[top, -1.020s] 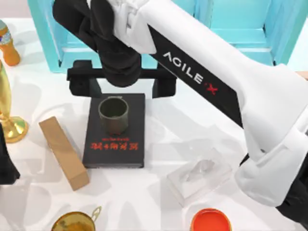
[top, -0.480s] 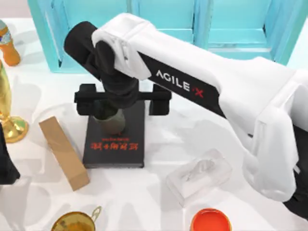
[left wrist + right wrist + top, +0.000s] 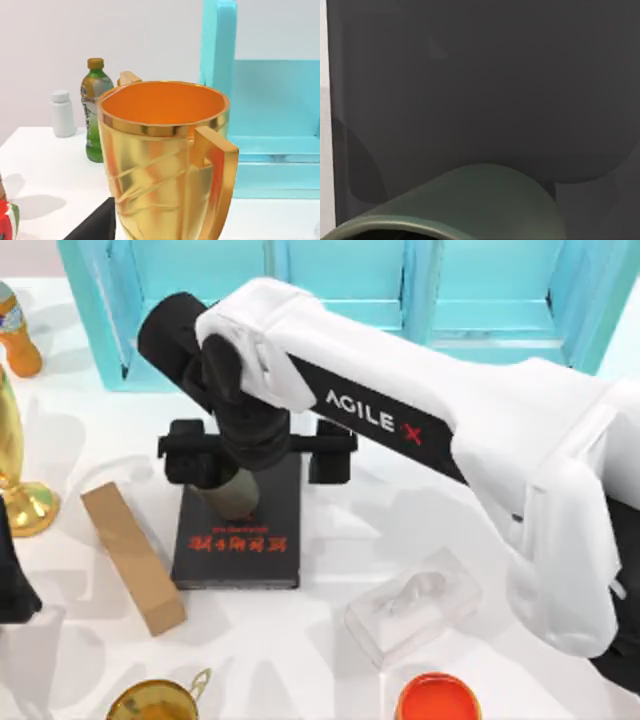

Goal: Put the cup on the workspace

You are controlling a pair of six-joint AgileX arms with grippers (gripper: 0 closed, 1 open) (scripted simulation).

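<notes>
The dark olive-grey cup [image 3: 236, 496] leans left on the black book [image 3: 240, 540] with red lettering, which lies on the white workspace [image 3: 330, 530]. My right gripper [image 3: 260, 452] hangs low over the cup's far side, open, one finger [image 3: 188, 458] left of the cup and the other [image 3: 333, 448] well to its right. The wrist covers the cup's top. In the right wrist view the cup's rim [image 3: 470, 200] sits close, with the book cover [image 3: 470, 75] behind it. My left arm [image 3: 12, 585] is parked at the table's left edge.
A turquoise cabinet [image 3: 400, 280] lines the back. Left of the book lies a wooden block [image 3: 130, 558]; a clear tissue box [image 3: 412, 605] and an orange-red container [image 3: 438, 700] sit front right. A gold handled cup [image 3: 160, 702] stands in front, a gold trophy [image 3: 15, 470] at left.
My right arm has come down and toward the front, bringing the open gripper from behind the book down to the cup, whose top is now covered. The cup has tipped to the left.
</notes>
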